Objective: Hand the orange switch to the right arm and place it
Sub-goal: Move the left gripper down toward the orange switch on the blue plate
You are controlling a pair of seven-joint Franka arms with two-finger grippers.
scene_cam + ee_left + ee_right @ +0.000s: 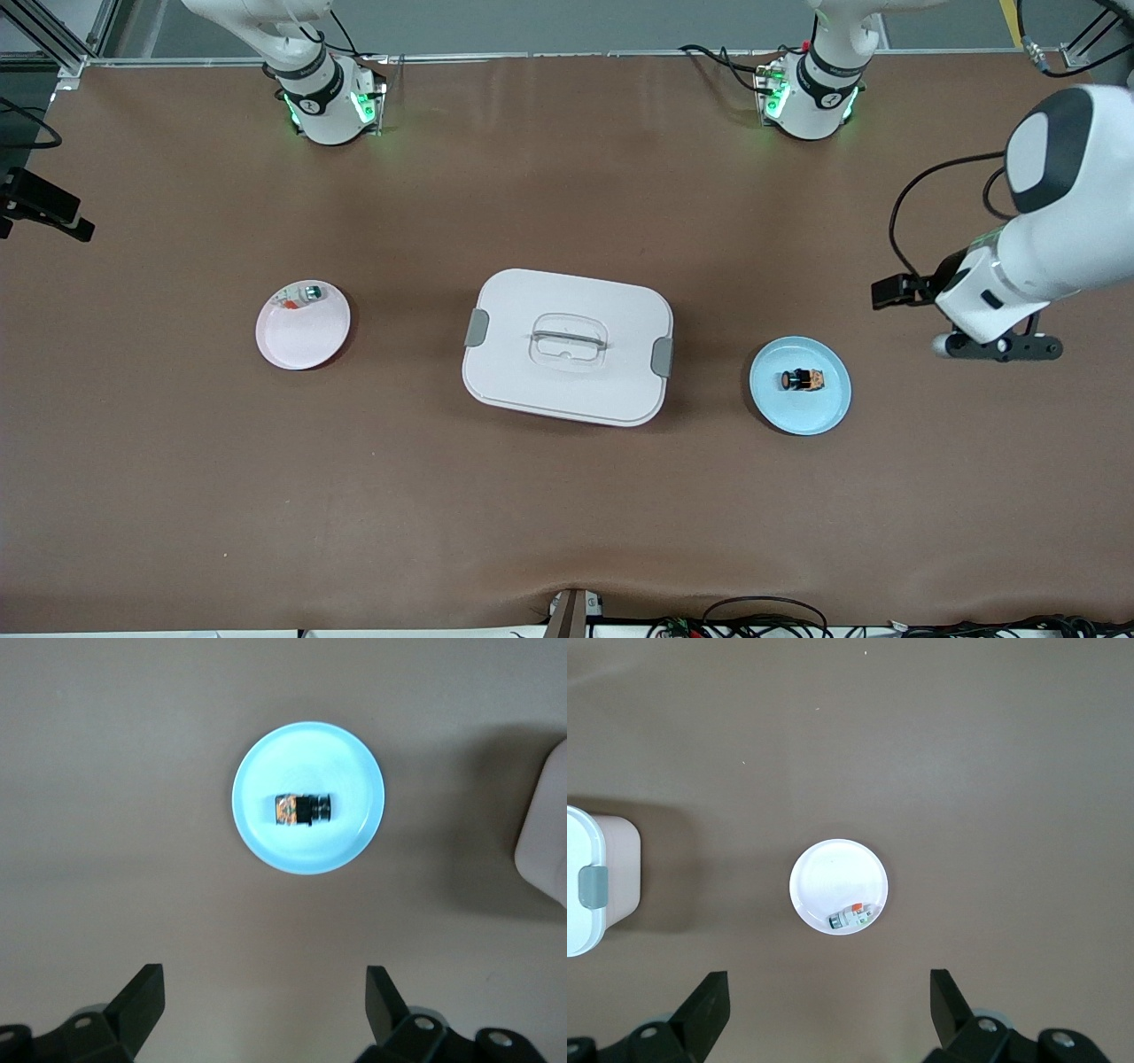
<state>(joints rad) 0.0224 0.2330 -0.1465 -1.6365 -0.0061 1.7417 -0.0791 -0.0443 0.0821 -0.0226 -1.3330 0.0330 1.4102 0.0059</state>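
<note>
Switch lying at centre of blue plate, toward left arm's end of tabletop. Left end effector spread, hovering off plate's 3 o'clock; right end effector spread above pink plate. Risks: pinching tiny part off-centre, flicking it away; fumbling the handover; mistaking the whitish piece for it.

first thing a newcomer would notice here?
Probably the white lidded box with grey latches at the middle of the table, flanked by two plates. The blue plate toward the left arm's end carries the orange switch; the pink plate toward the right arm's end carries a whitish piece. The left gripper hangs open beside the blue plate, and the right gripper is open above the pink plate.
</note>
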